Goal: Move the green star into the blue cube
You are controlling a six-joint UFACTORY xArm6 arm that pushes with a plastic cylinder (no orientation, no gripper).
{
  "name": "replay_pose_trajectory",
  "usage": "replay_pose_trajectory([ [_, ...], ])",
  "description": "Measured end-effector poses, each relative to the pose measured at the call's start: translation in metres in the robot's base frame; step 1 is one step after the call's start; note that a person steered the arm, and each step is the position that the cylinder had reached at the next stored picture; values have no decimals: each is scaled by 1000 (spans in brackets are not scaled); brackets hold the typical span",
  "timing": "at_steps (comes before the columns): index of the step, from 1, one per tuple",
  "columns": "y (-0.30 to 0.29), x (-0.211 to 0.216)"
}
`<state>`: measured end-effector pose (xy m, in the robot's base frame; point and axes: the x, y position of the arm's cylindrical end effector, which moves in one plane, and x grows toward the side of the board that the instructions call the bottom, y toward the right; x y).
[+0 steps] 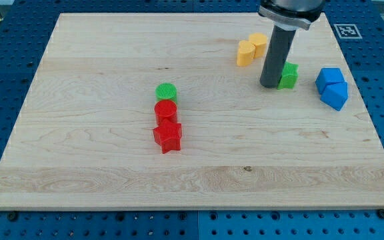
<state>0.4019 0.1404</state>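
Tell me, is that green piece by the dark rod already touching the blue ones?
No: a strip of bare wood separates the green star from the blue cube, while my tip sits against the star's left side.

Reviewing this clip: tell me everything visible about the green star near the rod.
The green star is a small, bright green block with a matte, plastic-looking surface, resting flat on the wooden board toward the view's upper right. Its left part is hidden behind the dark rod, so the star outline is only partly readable. My tip sits right against its left side, apparently touching. The blue cube lies to its right, a clear gap between them. The yellow blocks sit apart, up and left of it.
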Motion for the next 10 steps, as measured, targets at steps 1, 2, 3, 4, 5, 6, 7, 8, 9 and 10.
replay_pose_trajectory([
  [1, 3, 0],
  [2, -30, -13],
  [3, -17, -30],
  [4, 4, -32],
  [5, 9, -27],
  [6, 13, -24],
  [7, 11, -24],
  [8, 11, -24],
  [9, 11, -16],
  [10, 13, -14],
])
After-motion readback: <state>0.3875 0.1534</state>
